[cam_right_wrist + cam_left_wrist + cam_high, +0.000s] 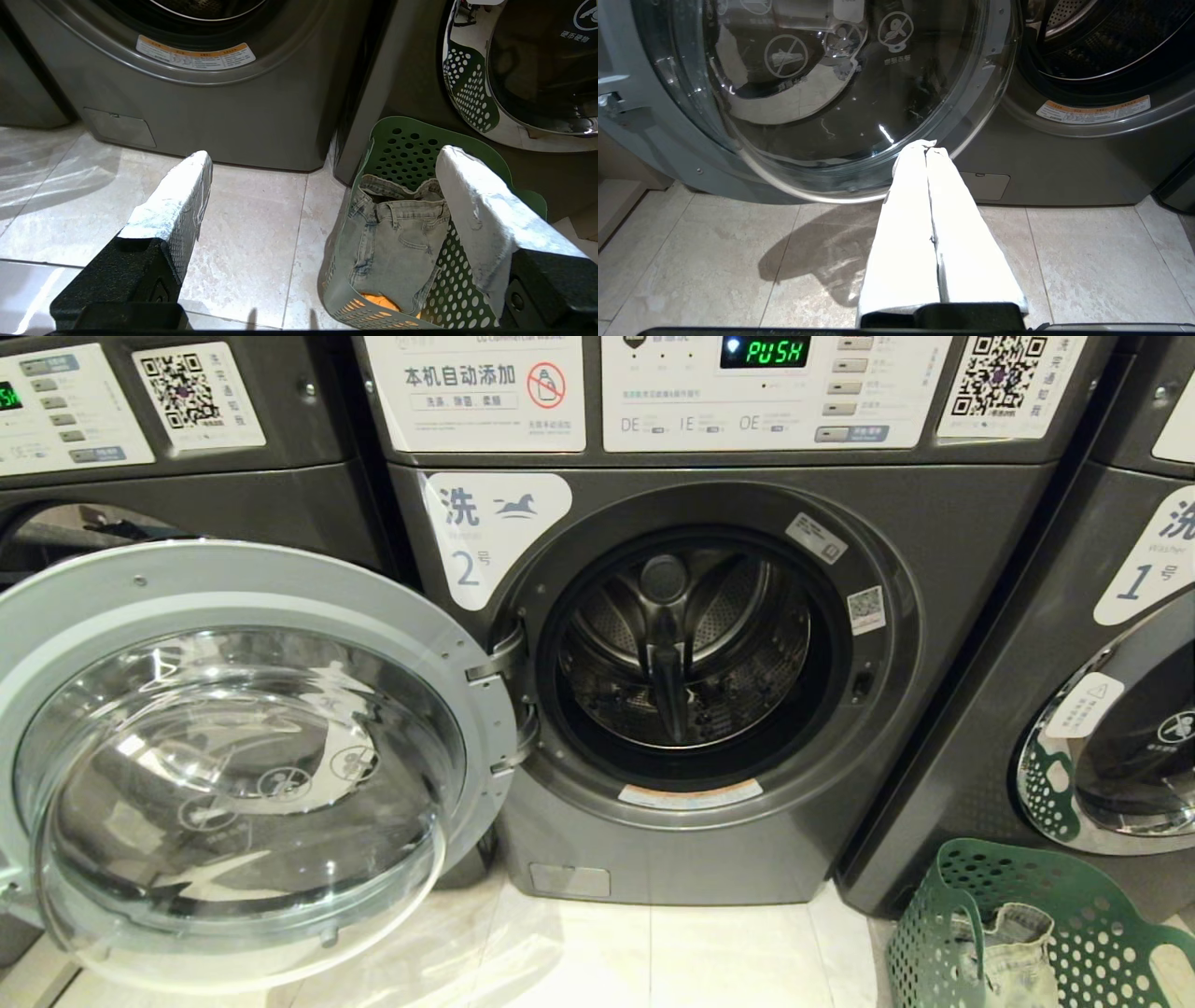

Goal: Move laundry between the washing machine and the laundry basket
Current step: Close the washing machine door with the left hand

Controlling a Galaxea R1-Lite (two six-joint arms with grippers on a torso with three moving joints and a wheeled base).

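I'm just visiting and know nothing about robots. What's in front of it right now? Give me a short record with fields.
machine: dark grey front-loading washing machine labelled 2, drum looks empty
door: chrome-ringed round glass door swung wide open toward the robot's left
basket: green perforated plastic laundry basket on the tiled floor, before the neighbouring machine labelled 1
laundry: pale denim garment draped inside the basket, orange piece beneath it
left gripper: shut, empty, near the door's lower edge
right gripper: open, empty, above floor and basket
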